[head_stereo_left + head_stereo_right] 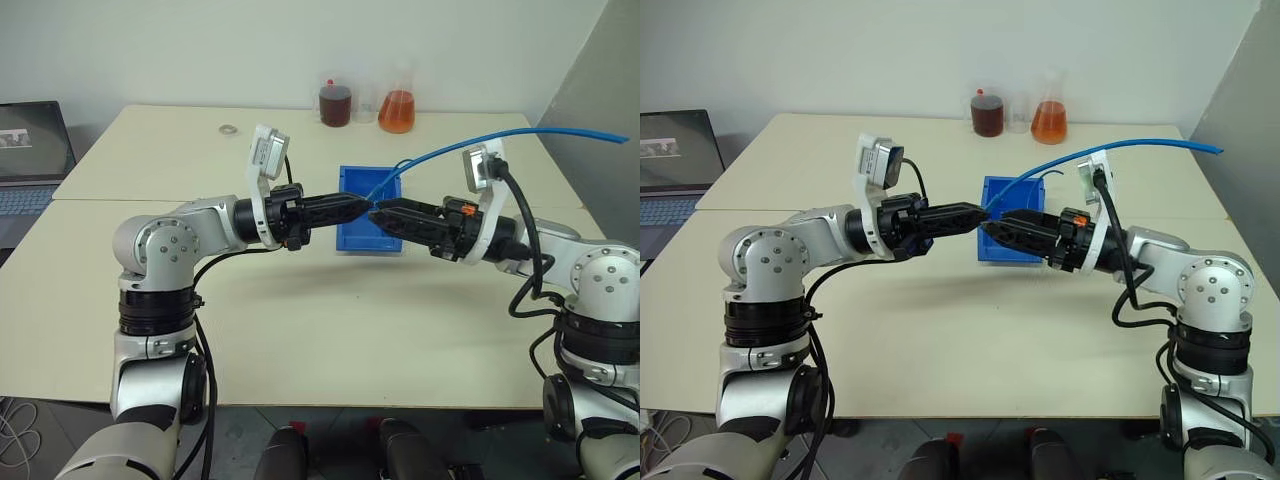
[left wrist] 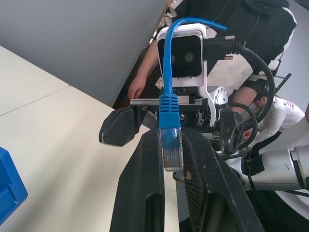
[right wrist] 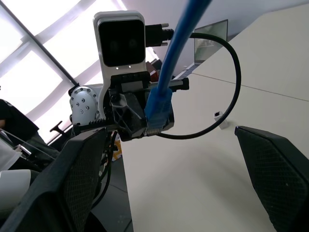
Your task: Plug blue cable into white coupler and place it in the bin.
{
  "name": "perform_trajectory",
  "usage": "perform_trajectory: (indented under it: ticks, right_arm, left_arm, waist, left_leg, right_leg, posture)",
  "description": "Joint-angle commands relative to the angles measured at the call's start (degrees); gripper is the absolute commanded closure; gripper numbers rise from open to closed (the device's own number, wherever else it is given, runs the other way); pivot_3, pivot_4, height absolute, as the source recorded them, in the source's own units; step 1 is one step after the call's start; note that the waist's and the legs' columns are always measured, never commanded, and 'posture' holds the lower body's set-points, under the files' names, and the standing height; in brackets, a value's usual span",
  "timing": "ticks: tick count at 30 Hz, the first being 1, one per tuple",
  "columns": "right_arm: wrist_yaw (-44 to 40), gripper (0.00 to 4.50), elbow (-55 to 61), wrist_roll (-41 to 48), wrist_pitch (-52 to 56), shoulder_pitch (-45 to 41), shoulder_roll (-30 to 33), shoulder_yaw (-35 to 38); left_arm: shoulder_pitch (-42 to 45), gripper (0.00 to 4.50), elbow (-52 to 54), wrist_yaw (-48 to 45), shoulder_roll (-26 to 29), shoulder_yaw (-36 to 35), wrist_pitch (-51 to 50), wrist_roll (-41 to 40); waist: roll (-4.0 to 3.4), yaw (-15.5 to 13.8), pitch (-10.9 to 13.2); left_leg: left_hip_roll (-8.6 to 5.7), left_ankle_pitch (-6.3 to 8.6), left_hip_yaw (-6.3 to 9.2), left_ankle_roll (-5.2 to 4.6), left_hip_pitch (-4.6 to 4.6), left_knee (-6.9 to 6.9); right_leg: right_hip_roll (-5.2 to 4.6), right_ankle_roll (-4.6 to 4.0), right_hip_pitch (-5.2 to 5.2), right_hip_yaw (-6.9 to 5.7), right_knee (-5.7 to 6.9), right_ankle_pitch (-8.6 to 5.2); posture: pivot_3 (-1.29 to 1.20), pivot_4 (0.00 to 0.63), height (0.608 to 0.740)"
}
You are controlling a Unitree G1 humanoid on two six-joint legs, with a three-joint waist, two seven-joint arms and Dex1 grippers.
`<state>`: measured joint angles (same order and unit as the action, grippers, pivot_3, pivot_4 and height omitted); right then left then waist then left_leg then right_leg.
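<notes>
Beige worktop [image 1: 300, 340], flasks [image 1: 397, 111] behind bin [image 1: 352, 234]; left hand [image 1: 362, 207] pinching cable [image 1: 450, 147], right hand [image 1: 383, 213] wide.

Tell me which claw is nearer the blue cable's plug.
Left. The left claw is shut on the blue cable right at its plug; the right claw stands open just beside it, not touching.

Lab: glass flasks [image 1: 396, 110], laptop [image 1: 30, 160]
</notes>
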<state>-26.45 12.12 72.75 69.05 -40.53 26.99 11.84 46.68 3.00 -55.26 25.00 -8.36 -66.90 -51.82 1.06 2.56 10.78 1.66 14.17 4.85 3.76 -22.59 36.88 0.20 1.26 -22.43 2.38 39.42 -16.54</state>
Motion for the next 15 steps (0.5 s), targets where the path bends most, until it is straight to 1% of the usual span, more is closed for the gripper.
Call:
perform_trajectory:
  ticks: [1, 7, 8, 10, 11, 15]
  right_arm:
    - [-1.3, 0.0, -0.3, 0.8, -1.4, -1.9, 0.7, 0.8]
    - [-2.4, 0.0, -0.2, 1.9, -0.4, -1.7, 1.7, 0.7]
    - [-2.6, 0.36, -0.1, 2.0, -0.3, -1.7, 1.8, 0.6]
    - [-2.6, 0.7, 0.1, 2.2, -0.2, -1.6, 1.9, 0.5]
    - [-2.7, 0.98, 0.1, 2.2, -0.2, -1.6, 1.8, 0.4]
    - [-3.2, 1.86, 0.0, 2.3, -0.2, -1.7, 1.8, -0.1]
  left_arm:
    - [-0.6, 4.27, 3.0, -0.4, 1.0, 0.0, -0.5, -2.7]
    - [-1.7, 4.27, 3.9, 0.0, 1.7, 0.5, -0.2, -3.3]
    - [-1.7, 4.27, 4.0, 0.1, 1.7, 0.5, -0.2, -3.4]
    - [-1.8, 4.27, 4.2, 0.3, 1.8, 0.6, -0.2, -3.7]
    - [-1.7, 4.27, 4.2, 0.4, 1.8, 0.6, -0.2, -3.8]
    - [-1.9, 4.27, 4.7, 0.8, 1.9, 0.6, -0.4, -4.2]
  waist:
    - [0.0, 0.0, 0.0]
    - [0.0, -0.1, 0.0]
    - [0.0, -0.1, 0.0]
    - [0.0, -0.1, 0.0]
    - [0.0, -0.1, 0.0]
    - [0.0, -0.1, 0.0]
  left_leg:
    - [0.0, 0.0, 0.0, 0.0, -0.01, 0.0]
    - [0.0, 0.0, -0.01, 0.0, -0.12, 0.0]
    - [0.0, 0.0, -0.02, 0.0, -0.13, 0.0]
    - [0.0, 0.0, -0.03, 0.0, -0.14, 0.0]
    - [0.0, 0.0, -0.03, 0.0, -0.15, 0.0]
    - [0.0, 0.0, -0.04, 0.0, -0.18, 0.0]
  right_leg:
    - [0.0, 0.0, -0.01, 0.0, 0.0, 0.0]
    - [0.0, 0.0, -0.12, 0.0, -0.01, 0.0]
    - [0.0, 0.0, -0.14, 0.01, 0.0, 0.0]
    - [0.0, 0.0, -0.18, 0.02, 0.01, 0.0]
    - [0.0, 0.0, -0.19, 0.02, 0.01, 0.0]
    - [0.0, 0.0, -0.21, 0.03, 0.01, 0.0]
  posture:
    - [0.0, 0.15, 0.74]
    - [0.0, 0.15, 0.74]
    - [0.0, 0.15, 0.74]
    - [0.0, 0.15, 0.74]
    - [0.0, 0.15, 0.74]
    - [0.0, 0.15, 0.74]
